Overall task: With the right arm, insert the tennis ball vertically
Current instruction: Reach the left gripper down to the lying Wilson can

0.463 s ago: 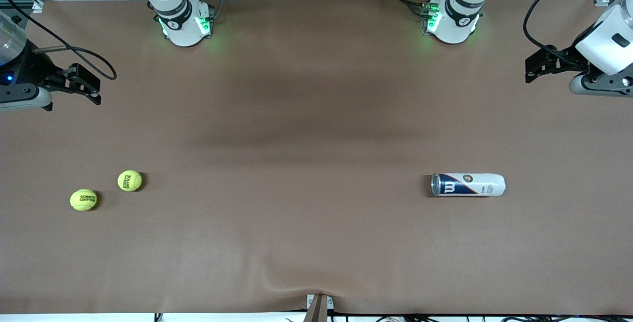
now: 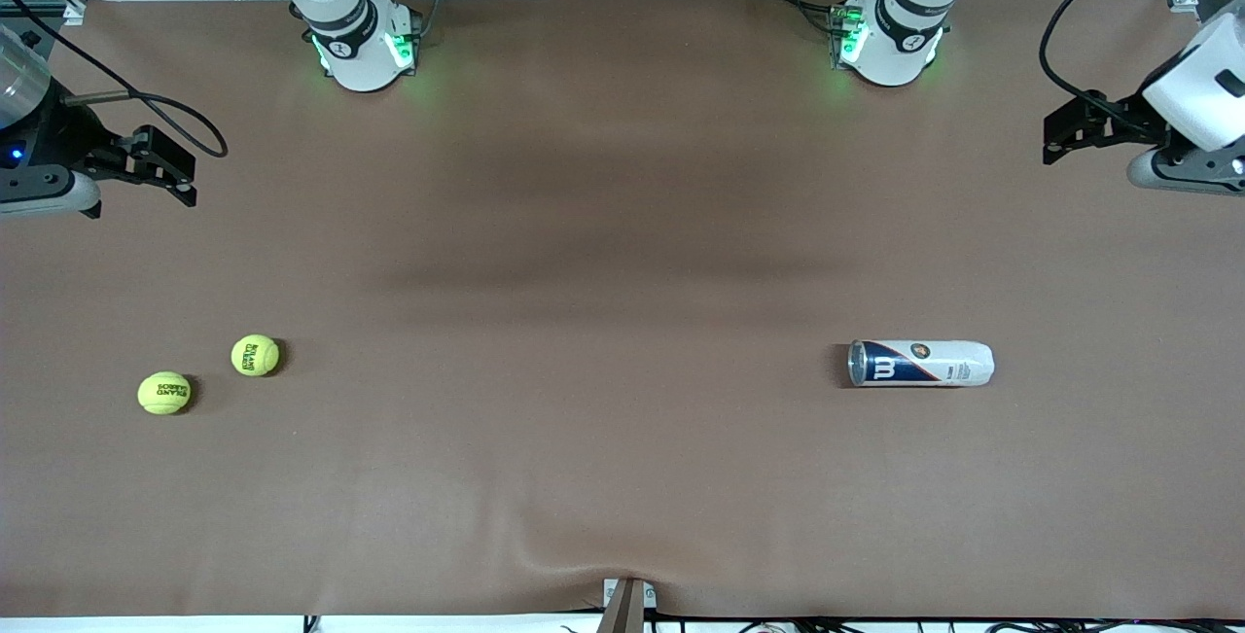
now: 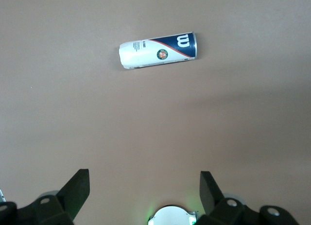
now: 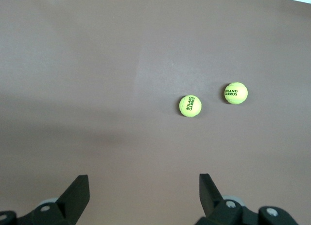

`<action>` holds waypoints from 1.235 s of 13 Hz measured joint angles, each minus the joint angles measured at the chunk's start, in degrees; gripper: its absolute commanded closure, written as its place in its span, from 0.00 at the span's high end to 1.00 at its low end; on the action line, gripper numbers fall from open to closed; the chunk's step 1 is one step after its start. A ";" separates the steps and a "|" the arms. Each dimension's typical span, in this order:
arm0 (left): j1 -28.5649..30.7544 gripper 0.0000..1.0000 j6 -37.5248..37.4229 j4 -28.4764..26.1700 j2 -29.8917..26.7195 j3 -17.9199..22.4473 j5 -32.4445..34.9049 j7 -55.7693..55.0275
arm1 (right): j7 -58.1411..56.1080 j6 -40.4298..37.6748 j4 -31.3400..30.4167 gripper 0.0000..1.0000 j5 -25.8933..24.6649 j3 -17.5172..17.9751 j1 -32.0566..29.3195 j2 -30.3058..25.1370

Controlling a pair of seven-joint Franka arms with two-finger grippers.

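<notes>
Two yellow-green tennis balls lie toward the right arm's end of the table: one (image 2: 255, 355) (image 4: 189, 106) and another (image 2: 163, 393) (image 4: 235, 93) beside it, a little nearer the front camera. A white and blue ball can (image 2: 920, 363) (image 3: 158, 50) lies on its side toward the left arm's end, its silver-rimmed end facing the balls. My right gripper (image 2: 175, 167) (image 4: 143, 186) hangs open and empty above the table's edge at its own end, apart from the balls. My left gripper (image 2: 1055, 137) (image 3: 144, 186) hangs open and empty over the table at its own end, apart from the can.
A brown mat (image 2: 622, 254) covers the table, with a wrinkle at its front edge by a bracket (image 2: 627, 602). The arms' bases (image 2: 365, 45) (image 2: 885, 40) stand along the back. Cables (image 2: 165, 108) loop off each wrist.
The left arm's hand has drifted slightly outward toward its end of the table. The right gripper, balls and can have not moved.
</notes>
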 measured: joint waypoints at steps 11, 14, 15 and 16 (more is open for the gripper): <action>-2.59 1.00 2.31 -0.32 15.25 -0.66 5.77 17.52 | 0.06 -0.01 -0.10 1.00 -1.39 -0.18 -0.10 0.00; -5.52 1.00 7.14 -0.32 19.80 -0.90 11.29 22.79 | 0.09 -0.01 -0.14 1.00 -3.57 -0.38 -0.70 0.00; -5.92 1.00 9.29 -0.33 21.52 -0.92 13.07 25.15 | 0.09 -0.01 -0.18 1.00 -3.58 -0.40 -1.13 0.01; -6.02 1.00 11.36 -0.36 23.17 -0.91 14.81 27.67 | 0.09 0.00 -0.27 1.00 -3.58 -0.43 -1.48 0.07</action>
